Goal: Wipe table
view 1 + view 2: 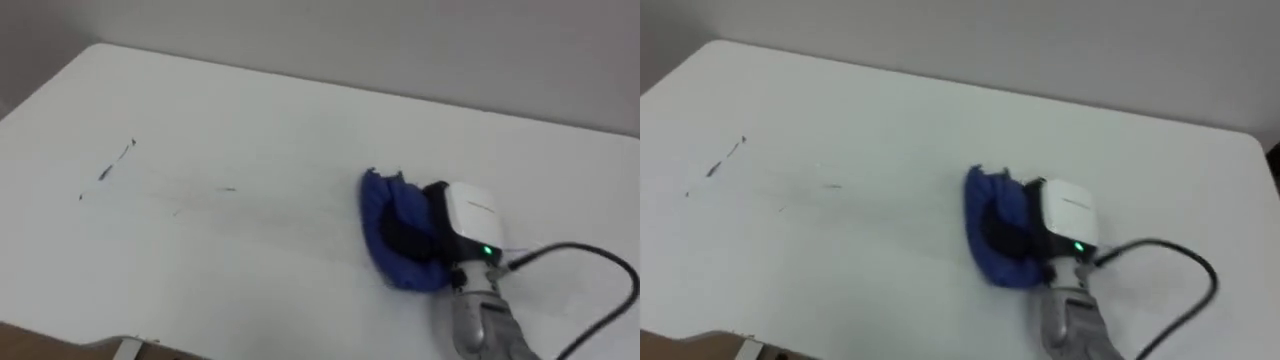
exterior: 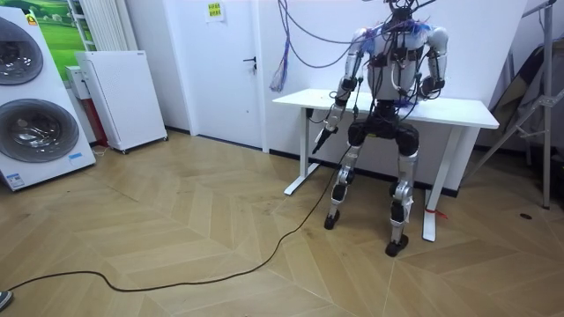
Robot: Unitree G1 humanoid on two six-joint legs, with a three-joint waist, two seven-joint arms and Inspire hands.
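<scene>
1. The robot stood upright at the near long side of a white desk (image 1: 250, 120), facing it with its back to the room camera, both feet on a wooden floor (image 2: 176, 233).
2. A blue cloth (image 1: 383, 215) lay bunched on the desk, right of the middle in the eye views and towards the robot's edge.
3. The right hand (image 1: 458, 222) came in from the lower right and sat on top of the cloth, with blue folds rising on its left and near sides.
4. Whether that hand was clenched on the cloth or just lay pressed on it could not be told, as its front was sunk in the folds.
5. Short dark marks (image 1: 118, 160) showed on the desk well to the left of the cloth, near the far-left corner, with a fainter streak between them and the cloth.
6. The left hand (image 2: 324, 136) hung at the robot's side, below the desk's edge on the room view's left. Whether it was released or clenched could not be told.
7. On the room view's left stood two stacked washers (image 2: 33, 132), a white cabinet (image 2: 123, 97) just beside them, and a white door (image 2: 231, 70) between the cabinet and the desk.
</scene>
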